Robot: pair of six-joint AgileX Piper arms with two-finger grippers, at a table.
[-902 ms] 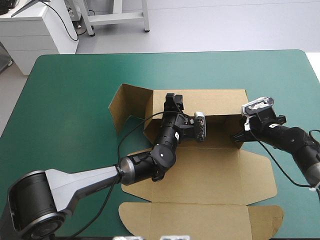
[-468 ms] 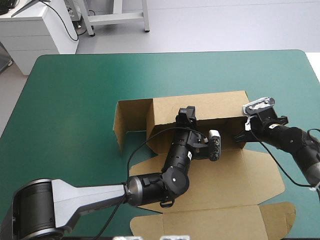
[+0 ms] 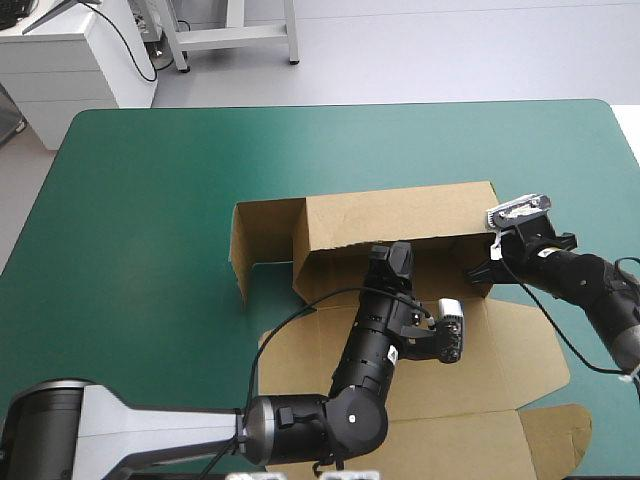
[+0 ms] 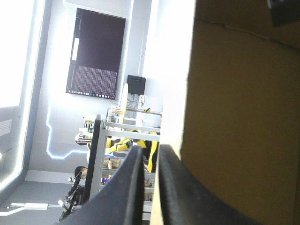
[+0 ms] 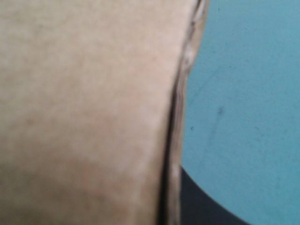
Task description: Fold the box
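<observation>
The brown box (image 3: pixel 400 215) lies at the table's middle, its long back panel raised and leaning toward the near edge. My left gripper (image 3: pixel 398 262) sits at that panel's lower edge, near its middle. In the left wrist view the black fingers (image 4: pixel 149 154) are all but shut, with the brown board (image 4: pixel 234 117) right beside them. My right gripper (image 3: pixel 478 272) is at the panel's right end. Its view is filled by the board (image 5: pixel 84 103), whose edge runs down beside one black finger (image 5: pixel 201 201); the other finger is hidden.
A side flap (image 3: pixel 262 232) stands up at the box's left end. The flat base and front flaps (image 3: pixel 540 430) reach the table's near edge. Bare teal-green cover (image 3: pixel 150 200) spreads left of the box and beyond it.
My left gripper has drawn back toward the near edge, and the back panel has tipped forward with it. The flat base slid nearer and to the right. The right gripper stayed put.
</observation>
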